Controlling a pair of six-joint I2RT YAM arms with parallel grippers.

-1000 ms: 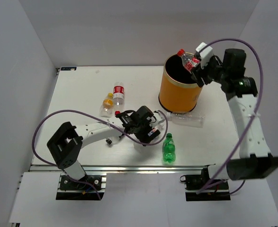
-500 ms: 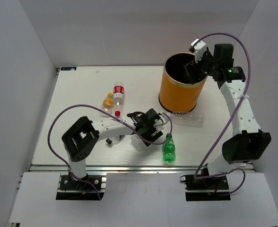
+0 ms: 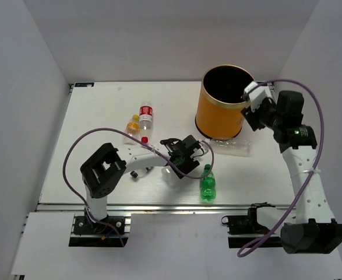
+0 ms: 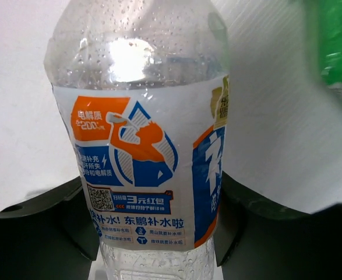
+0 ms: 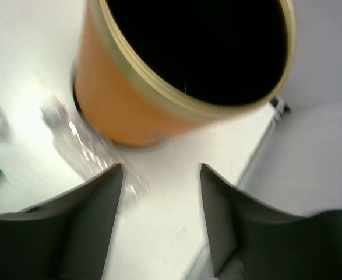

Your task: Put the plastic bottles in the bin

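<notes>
now that the right gripper (image 5: 159,175) has let go, the red-capped bottle it held over the bin (image 3: 217,119) a second ago is out of sight, presumably down in the black inside. its jaws stand apart and empty, drawn back just right of the gold rim. at lower centre of the overhead view the left gripper (image 3: 179,164) has gone from wide to clamped on the labelled bottle (image 4: 141,175), a clear one in blue and orange that seems to lie on the table (image 3: 101,105). so one more is in, and this looks next. left out: the green bottle (image 3: 207,184), the clear bottle (image 3: 232,147) at the bin's foot, and the red-label bottle (image 3: 145,114) and the yellow bottle (image 3: 132,125) further left.
</notes>
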